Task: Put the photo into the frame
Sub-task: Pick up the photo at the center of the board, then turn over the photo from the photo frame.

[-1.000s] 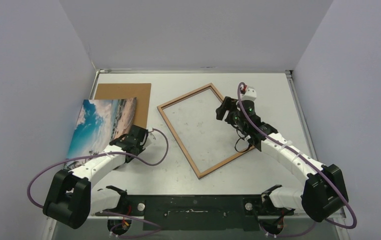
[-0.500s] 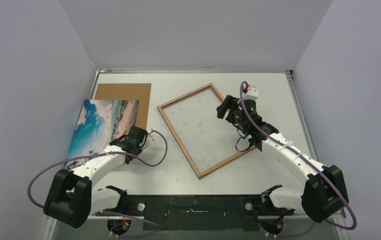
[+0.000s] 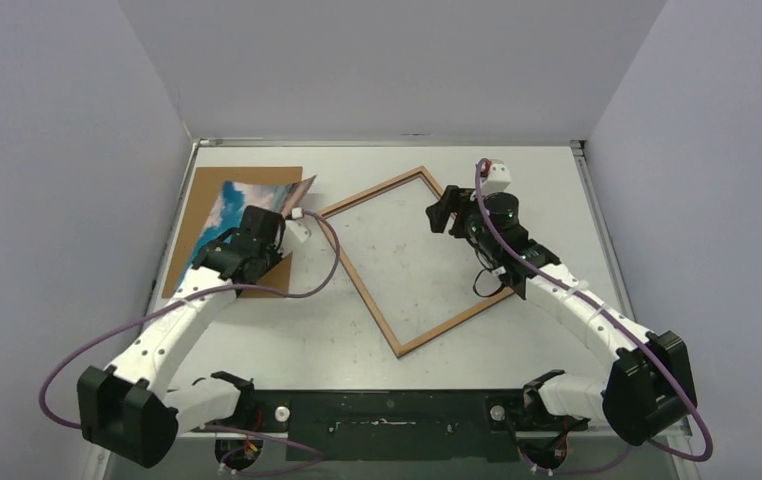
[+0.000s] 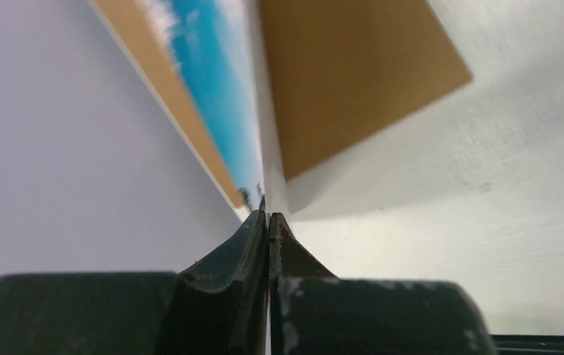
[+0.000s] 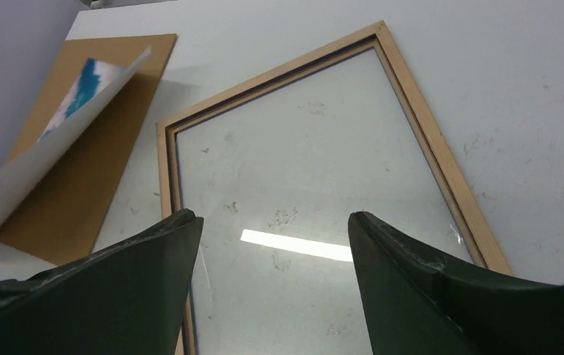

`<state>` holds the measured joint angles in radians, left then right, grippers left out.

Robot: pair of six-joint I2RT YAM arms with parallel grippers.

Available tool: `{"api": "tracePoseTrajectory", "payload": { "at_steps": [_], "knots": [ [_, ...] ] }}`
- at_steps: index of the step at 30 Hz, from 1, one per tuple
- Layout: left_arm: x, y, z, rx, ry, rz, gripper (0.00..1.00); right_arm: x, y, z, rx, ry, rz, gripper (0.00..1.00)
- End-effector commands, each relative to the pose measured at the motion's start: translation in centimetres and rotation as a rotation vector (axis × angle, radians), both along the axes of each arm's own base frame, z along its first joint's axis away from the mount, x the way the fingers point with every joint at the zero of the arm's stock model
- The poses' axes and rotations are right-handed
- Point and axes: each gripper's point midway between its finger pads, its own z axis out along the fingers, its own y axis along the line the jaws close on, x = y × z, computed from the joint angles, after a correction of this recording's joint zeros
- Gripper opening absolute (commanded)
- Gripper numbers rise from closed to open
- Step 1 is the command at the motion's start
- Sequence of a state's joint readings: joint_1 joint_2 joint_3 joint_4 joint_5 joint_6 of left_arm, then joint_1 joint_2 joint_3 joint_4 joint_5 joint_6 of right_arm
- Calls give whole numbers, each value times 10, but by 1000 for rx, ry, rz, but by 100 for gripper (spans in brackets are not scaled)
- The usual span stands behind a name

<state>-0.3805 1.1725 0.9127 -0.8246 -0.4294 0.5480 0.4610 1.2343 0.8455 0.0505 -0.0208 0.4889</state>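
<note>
The photo (image 3: pixel 229 203), a print of blue sky and white clouds, hangs tilted above the table at the back left. My left gripper (image 3: pixel 262 225) is shut on its near edge. In the left wrist view the pads (image 4: pixel 253 237) meet on the thin print (image 4: pixel 212 81). The frame (image 3: pixel 357 278) lies wood-brown side up in the middle, its clear pane (image 5: pixel 309 185) showing the table through it. My right gripper (image 3: pixel 442 212) hovers open over the frame's far right part, nothing between its fingers (image 5: pixel 153 251). In the right wrist view the photo's (image 5: pixel 79 89) white back faces the frame.
A plain brown backing board (image 3: pixel 212 178) lies flat at the back left, partly under the lifted photo. It also shows in the left wrist view as the board (image 4: pixel 346 74). Grey walls close in the table on the left, back and right. A purple cable (image 3: pixel 317 285) loops beside the frame's left rail.
My left gripper has shut on the photo, lifted it off the left wall side and carried it back and right, over the backing board. The right gripper drifted slightly back, still open.
</note>
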Motion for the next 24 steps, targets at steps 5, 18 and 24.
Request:
{"api": "tracePoseTrajectory", "payload": {
  "at_steps": [5,18,24],
  "knots": [
    [-5,8,146,36,-278,-184,0,1,20,119,-111,-482,306,79],
    [-20,0,180,143,-520,-496,0,-63,87,195,-333,-654,861,92],
    [-22,-7,185,151,-572,-564,0,-104,121,188,-404,-640,1033,95]
  ]
}}
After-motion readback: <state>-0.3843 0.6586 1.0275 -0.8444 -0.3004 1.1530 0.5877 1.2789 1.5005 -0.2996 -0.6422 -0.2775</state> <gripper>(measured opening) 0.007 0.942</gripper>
